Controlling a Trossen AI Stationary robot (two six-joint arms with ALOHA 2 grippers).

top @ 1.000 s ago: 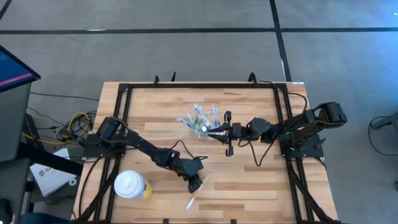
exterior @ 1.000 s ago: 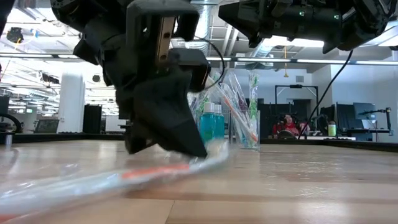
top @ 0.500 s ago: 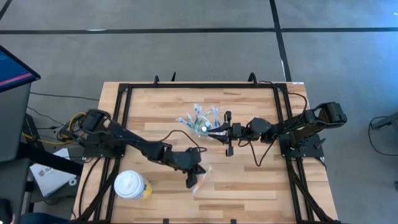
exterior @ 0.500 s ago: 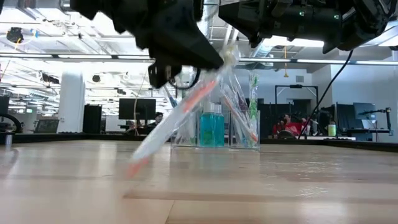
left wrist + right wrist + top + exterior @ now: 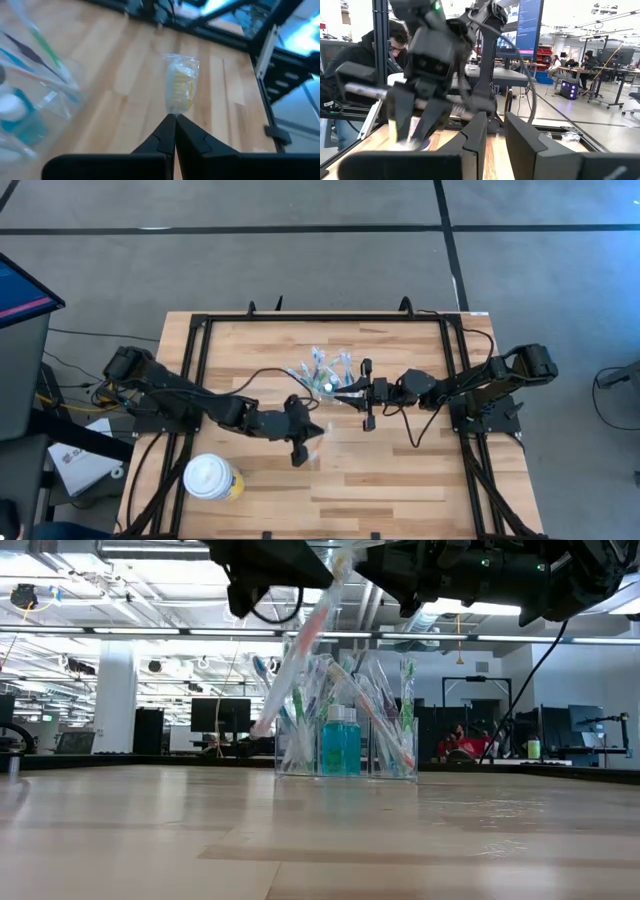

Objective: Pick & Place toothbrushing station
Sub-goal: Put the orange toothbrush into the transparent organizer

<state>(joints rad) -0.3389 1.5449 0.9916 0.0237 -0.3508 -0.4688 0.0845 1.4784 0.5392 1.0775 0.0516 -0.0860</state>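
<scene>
The toothbrushing station [image 5: 324, 373], a clear holder with several toothbrushes and a blue bottle, stands on its base at the table's middle [image 5: 345, 735]. My left gripper [image 5: 299, 452] hangs near of it, shut on a toothbrush [image 5: 300, 650] in a clear wrapper with an orange handle. My right gripper [image 5: 345, 393] stays level at the station's right side, above the table, its fingers [image 5: 476, 137] a little apart with nothing seen between them. Whether it touches the station I cannot tell. My left gripper pinches the wrapped toothbrush between its two shut fingers, just behind the wrapper's end that holds the yellowish head [image 5: 180, 87]. That end sticks out past the fingertips. The long handle part [image 5: 285, 680] slants down below the gripper, clear of the table.
A yellow cup with a white lid [image 5: 210, 477] stands near the table's front left corner. A black frame [image 5: 200, 340] runs around the tabletop. People sit in the room beyond the table's far side [image 5: 462, 743]. Bare wood lies front right [image 5: 400, 470].
My left gripper has risen from the table near its front edge, gone toward the far edge and the station, and rolled. The wrapped toothbrush, which lay flat on the table, is now lifted clear and hangs slanting.
</scene>
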